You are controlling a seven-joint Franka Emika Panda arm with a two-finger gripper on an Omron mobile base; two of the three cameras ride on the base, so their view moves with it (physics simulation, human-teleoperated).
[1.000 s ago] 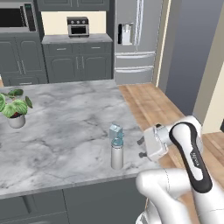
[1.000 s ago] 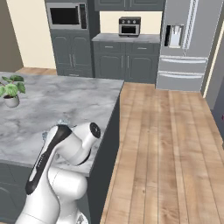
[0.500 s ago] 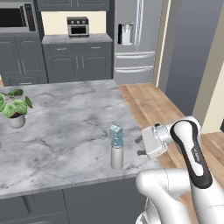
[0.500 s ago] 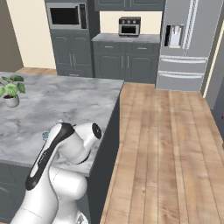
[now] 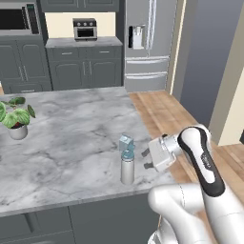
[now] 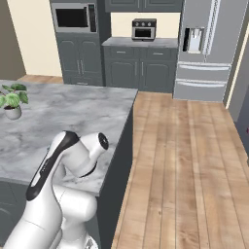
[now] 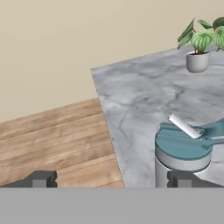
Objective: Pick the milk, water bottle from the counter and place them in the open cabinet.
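Kitchen's got dark grey cabinets (image 5: pixel 71 71) along the back, upper left of the frame, with a microwave (image 5: pixel 16 19) and toaster oven (image 5: pixel 85 29). Stainless fridge (image 6: pixel 204 48) upper right, wood plank floor (image 6: pixel 185 170), cream walls (image 7: pixel 65 39), and a potted plant (image 5: pixel 16 121) at left.

Home kitchen, rendered. Marble counter (image 5: pixel 71 143) w/ dark grey base cabinets beside the pincer (image 5: pixel 145 159). Far beyond it, back wall: steel fridge (image 5: pixel 145 45) w/ dispenser, microwave (image 5: pixel 16 19) built in, toaster oven (image 5: pixel 85 28) on worktop. Wood plank floor (image 6: pixel 189 160) off to its side. Potted plant (image 5: pixel 16 119) at far counter end.
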